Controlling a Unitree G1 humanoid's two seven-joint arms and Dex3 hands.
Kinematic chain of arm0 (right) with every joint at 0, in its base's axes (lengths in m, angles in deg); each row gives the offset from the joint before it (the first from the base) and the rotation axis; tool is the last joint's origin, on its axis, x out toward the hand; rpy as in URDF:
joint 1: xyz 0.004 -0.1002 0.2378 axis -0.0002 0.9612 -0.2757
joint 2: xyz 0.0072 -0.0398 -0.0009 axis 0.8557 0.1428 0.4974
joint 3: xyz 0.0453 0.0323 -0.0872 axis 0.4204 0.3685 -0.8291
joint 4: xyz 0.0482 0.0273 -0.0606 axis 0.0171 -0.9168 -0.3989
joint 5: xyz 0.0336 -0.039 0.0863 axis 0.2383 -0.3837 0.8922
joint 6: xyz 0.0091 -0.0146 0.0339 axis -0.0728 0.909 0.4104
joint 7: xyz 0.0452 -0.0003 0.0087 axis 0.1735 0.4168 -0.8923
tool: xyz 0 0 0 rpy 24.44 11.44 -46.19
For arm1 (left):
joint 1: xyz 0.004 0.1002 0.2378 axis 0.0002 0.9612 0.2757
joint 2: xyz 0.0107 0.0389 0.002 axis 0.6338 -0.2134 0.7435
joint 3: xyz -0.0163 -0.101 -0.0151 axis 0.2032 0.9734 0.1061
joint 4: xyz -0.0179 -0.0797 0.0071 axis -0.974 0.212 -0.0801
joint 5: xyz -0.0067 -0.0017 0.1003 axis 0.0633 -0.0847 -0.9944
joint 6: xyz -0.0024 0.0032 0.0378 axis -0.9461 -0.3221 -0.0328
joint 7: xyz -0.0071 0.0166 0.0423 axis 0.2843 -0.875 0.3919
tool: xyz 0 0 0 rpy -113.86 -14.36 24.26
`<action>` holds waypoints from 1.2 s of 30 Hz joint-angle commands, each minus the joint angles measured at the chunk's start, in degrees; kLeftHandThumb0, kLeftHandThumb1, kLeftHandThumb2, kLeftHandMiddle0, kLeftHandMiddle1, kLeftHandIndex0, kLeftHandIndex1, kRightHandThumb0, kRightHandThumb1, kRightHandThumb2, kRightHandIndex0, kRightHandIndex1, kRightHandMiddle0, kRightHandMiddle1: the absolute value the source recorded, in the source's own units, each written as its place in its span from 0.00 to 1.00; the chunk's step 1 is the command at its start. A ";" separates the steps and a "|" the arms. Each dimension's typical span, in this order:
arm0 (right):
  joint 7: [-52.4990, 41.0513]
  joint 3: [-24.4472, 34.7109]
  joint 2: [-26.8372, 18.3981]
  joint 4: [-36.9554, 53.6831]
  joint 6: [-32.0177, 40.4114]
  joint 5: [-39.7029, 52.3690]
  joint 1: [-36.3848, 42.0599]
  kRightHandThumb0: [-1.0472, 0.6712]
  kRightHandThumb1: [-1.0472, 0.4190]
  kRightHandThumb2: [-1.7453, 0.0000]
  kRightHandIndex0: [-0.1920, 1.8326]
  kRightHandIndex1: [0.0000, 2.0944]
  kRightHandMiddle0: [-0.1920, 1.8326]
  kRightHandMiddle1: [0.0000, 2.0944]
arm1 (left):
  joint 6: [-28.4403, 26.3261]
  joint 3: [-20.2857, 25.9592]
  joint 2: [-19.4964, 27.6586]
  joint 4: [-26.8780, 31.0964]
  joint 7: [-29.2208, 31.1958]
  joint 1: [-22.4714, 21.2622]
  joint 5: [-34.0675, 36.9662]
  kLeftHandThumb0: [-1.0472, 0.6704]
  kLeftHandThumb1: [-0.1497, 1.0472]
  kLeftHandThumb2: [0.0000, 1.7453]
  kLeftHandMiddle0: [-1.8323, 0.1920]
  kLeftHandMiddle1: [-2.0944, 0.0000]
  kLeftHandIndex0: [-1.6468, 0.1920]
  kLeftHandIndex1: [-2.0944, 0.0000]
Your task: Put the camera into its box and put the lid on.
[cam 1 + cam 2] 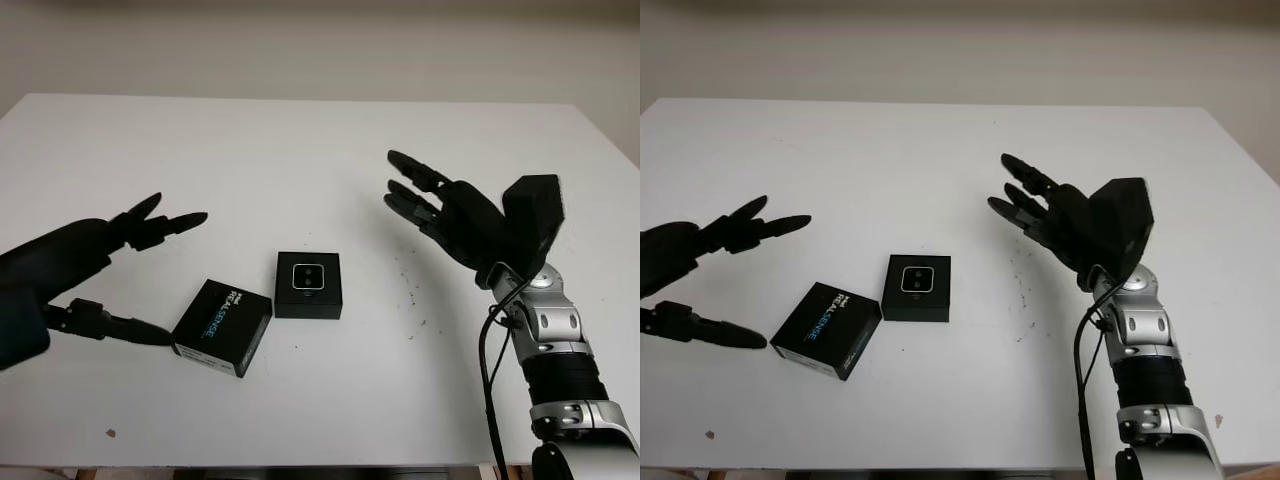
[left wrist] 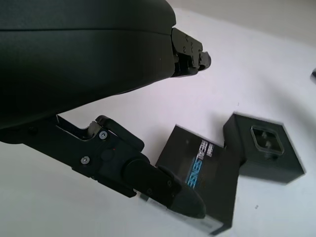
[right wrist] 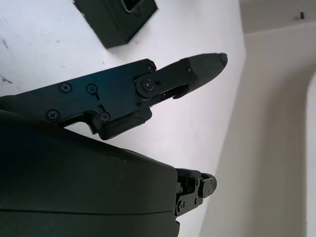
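— White desk [image 1: 300, 140], what's on it?
— Camera [image 1: 307, 277] sits in its box [image 1: 308, 300] mid-desk; lid [image 1: 222, 327] lies touching the box's left corner.
— Hands?
— Left hand [image 1: 60, 275] beside the lid, released; right hand [image 1: 450, 215] raised, released.

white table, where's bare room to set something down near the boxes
Bare: the white table beyond the open black camera box, and between it and the open right hand. Crowded: the open left hand beside the black printed lid.
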 commanded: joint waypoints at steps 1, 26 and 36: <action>0.53 1.94 -0.34 -0.73 0.16 1.28 -1.75 0.26 0.02 0.97 0.11 0.03 0.13 0.04 | 0.24 -2.58 1.44 0.24 0.96 -1.87 -1.93 0.17 0.81 0.03 0.95 0.99 0.94 1.00; 1.55 2.66 -0.57 0.15 0.09 1.85 -0.35 0.25 0.04 0.97 0.14 0.04 0.16 0.07 | 7.20 -14.40 -2.30 -8.70 -1.24 -9.84 -11.92 0.20 0.84 0.03 0.93 0.97 0.95 0.97; 1.86 2.72 -0.66 0.07 -0.46 1.52 -0.05 0.26 0.04 0.97 0.13 0.03 0.14 0.07 | 10.18 -16.86 -0.96 -11.40 2.89 -11.67 -13.47 0.19 0.86 0.03 0.93 0.97 0.94 0.97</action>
